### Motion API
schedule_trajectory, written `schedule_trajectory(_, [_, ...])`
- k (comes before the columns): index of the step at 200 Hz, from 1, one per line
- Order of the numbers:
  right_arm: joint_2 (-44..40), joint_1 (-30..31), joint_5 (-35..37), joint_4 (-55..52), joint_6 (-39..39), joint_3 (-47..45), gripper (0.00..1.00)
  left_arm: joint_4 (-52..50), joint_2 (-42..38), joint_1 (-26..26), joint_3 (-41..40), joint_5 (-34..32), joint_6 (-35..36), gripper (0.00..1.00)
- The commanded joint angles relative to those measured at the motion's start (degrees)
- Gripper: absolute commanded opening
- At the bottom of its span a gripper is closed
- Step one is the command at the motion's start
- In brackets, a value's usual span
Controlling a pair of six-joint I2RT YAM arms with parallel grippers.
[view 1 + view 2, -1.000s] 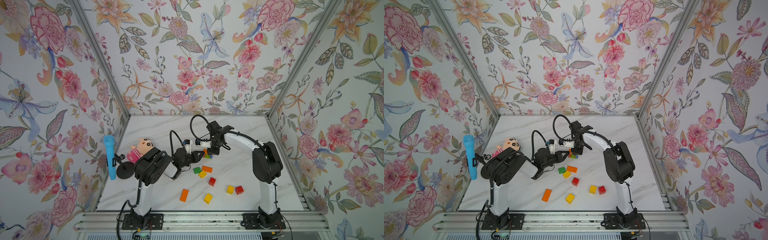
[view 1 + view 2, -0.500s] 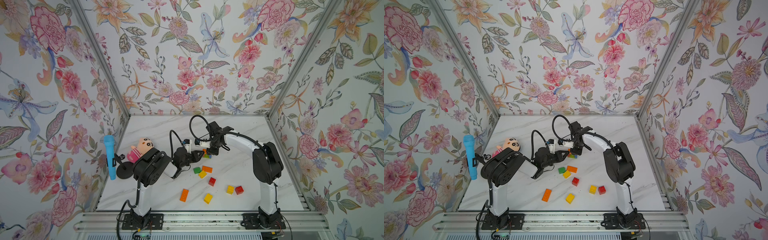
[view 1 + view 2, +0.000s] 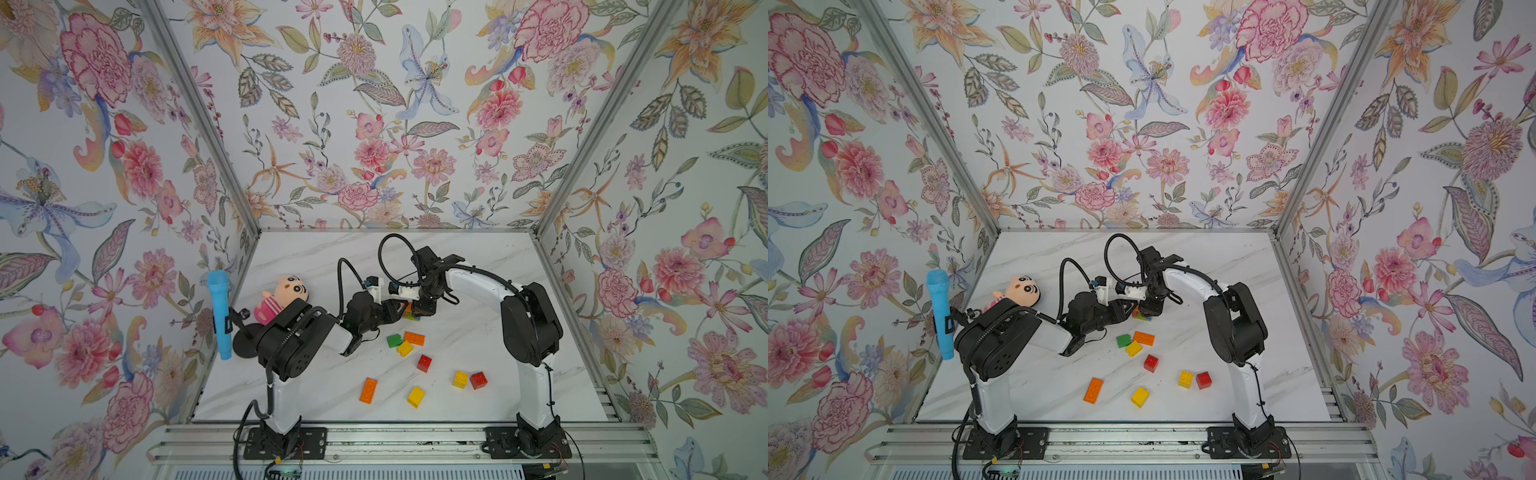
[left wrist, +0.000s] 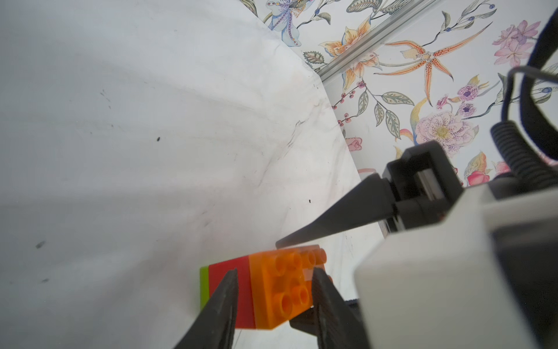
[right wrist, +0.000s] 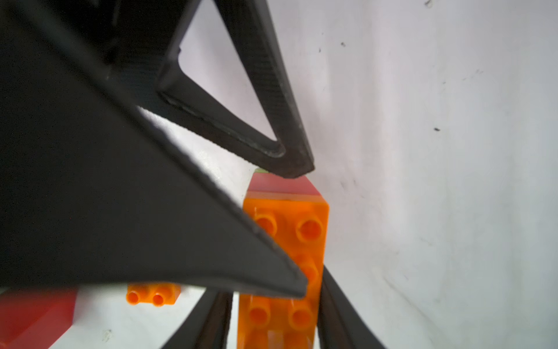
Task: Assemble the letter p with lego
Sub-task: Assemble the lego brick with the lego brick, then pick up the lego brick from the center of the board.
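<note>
A lego stack (image 3: 412, 314) stands mid-table, orange brick (image 4: 283, 290) over red (image 4: 241, 272) over green (image 4: 204, 287). In the left wrist view my left gripper (image 4: 274, 270) straddles the stack, jaws apart. The right gripper (image 5: 273, 302) straddles the orange brick (image 5: 302, 229) from the far side, with a strip of table showing beside one finger (image 5: 217, 317). In both top views the two grippers (image 3: 401, 309) (image 3: 424, 309) meet over the stack (image 3: 1142, 316). Loose lego lies nearer the front: green (image 3: 394, 340), orange (image 3: 414, 338), yellow (image 3: 405, 348), red (image 3: 424, 363).
More loose bricks lie toward the front edge: yellow (image 3: 460, 379), red (image 3: 478, 380), orange (image 3: 368, 390), yellow (image 3: 415, 396). A pink plush doll (image 3: 286, 295) and a blue microphone (image 3: 219, 311) on a stand sit at the left wall. Flowered walls close in three sides.
Both arms stay at the stack. The jaws of both grippers have spread apart from the bricks.
</note>
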Motion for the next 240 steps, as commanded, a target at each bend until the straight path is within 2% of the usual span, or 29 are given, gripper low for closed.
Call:
schedule_trajectory(1, [0.27,0.41,-1.5,-2.4,0.03,0.0,0.62,-1.57,-3.04,0.56,-0.86,-2.44,2.06,0.48])
schedule_trajectory(27, [-1.0,0.15,-1.53,-2.23,0.39,0.03,0.78,-3.5,-5.29,0.82,-1.86,-3.25,3.32,0.52])
schedule_trajectory(57, [-4.66,-0.42,-1.69,-0.79,1.98,-1.27,0.79,-5.74,-9.82,1.8,-5.49,-4.22,4.72,0.54])
schedule_trajectory(72, [-8.87,-0.73,-1.9,3.07,4.4,-4.67,0.79,-10.35,-13.8,2.19,-7.15,-5.45,6.9,0.55])
schedule_trajectory(99, [-18.41,-0.82,9.03,19.52,16.07,-13.62,0.79,-25.06,-23.27,2.22,-8.3,-9.13,13.79,0.58])
schedule_trajectory(128, [-30.23,-0.06,12.12,33.02,28.48,-25.4,0.78,-41.62,-34.09,0.48,-8.48,-14.86,21.56,0.6])
schedule_trajectory(150, [-38.38,0.75,15.63,38.28,36.03,-33.13,0.8,-52.26,-40.28,-3.7,-7.19,-18.5,25.02,0.61])
schedule_trajectory(170, [-45.85,-0.17,20.0,41.39,44.6,-40.03,0.83,-60.83,-42.73,-10.57,-4.63,-22.61,26.82,0.61])
schedule_trajectory(192, [-54.03,-2.77,21.77,44.0,53.07,-47.44,0.91,-67.39,-43.36,-17.71,-2.54,-23.88,26.26,0.61])
schedule_trajectory(212, [-59.79,-5.33,22.9,44.7,56.9,-52.55,0.96,-72.51,-43.18,-23.78,-0.27,-25.0,25.4,0.61])
schedule_trajectory(240, [-64.35,-9.36,21.75,44.04,61.97,-56.68,0.99,-76.43,-40.09,-31.18,3.22,-25.1,24.23,0.71])
